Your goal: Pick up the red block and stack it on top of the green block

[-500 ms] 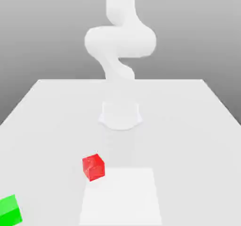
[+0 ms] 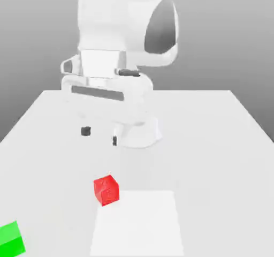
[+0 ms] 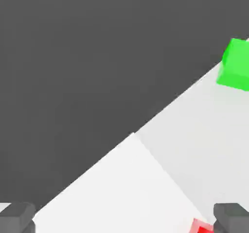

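Your red block (image 2: pixel 106 190) sits loose on the white surface (image 2: pixel 214 143), nearer the camera than the gripper (image 2: pixel 100 135) in the exterior view and a little toward that view's right of the midpoint between the fingertips; nothing touches it, and it rests turned slightly, with one corner toward the camera. In the hand view you catch only a sliver of the red block (image 3: pixel 203 226) at the frame's edge, just beside one dark fingertip (image 3: pixel 233 217) and between the two fingertips rather than outside them. The green block (image 2: pixel 11 239) lies well apart from the gripper, farther from it than the red one, off toward the exterior view's left and close to the surface's near edge; in the hand view the green block (image 3: pixel 235 64) sits by the rim of the surface with dark floor beyond it. Your gripper hangs above the surface with its fingers spread wide and holding nothing: in the exterior view the two small dark fingertips stand clearly apart, with bare surface between them. A paler square patch (image 2: pixel 136 221) marks the surface just beside the red block, on the side away from the green one. Behind the gripper, the arm's white base (image 2: pixel 140 134) stands on the surface.
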Available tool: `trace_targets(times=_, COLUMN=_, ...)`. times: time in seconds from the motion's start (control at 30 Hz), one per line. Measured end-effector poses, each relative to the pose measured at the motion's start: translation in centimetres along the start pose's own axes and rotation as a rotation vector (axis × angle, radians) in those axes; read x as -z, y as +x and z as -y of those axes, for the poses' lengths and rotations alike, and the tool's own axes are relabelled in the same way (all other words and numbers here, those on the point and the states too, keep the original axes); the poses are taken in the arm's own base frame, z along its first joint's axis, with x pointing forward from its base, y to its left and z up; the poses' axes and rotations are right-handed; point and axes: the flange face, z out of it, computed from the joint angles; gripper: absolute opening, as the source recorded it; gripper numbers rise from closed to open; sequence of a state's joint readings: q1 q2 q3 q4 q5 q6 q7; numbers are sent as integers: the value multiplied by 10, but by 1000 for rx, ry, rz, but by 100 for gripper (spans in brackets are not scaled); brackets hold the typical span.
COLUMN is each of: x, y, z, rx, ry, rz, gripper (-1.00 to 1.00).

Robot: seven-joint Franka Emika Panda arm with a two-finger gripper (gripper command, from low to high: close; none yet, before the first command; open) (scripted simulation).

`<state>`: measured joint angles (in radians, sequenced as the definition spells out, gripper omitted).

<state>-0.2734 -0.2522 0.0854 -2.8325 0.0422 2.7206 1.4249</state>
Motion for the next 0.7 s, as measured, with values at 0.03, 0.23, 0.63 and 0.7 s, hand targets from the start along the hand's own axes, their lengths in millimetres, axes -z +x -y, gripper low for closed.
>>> trace_targets(times=0.03, x=-24, y=3, z=-16, rx=-57, ry=-45, rz=3, gripper=0)
trace_targets(times=0.23, x=-112, y=8, z=-56, rx=-178, ry=-138, rz=7, gripper=0)
trace_targets(times=0.63, x=-112, y=8, z=-56, rx=-178, ry=-138, rz=6, gripper=-100)
trace_targets(times=0.7, x=-96, y=8, z=-54, rx=-178, ry=-138, rz=6, gripper=-100)
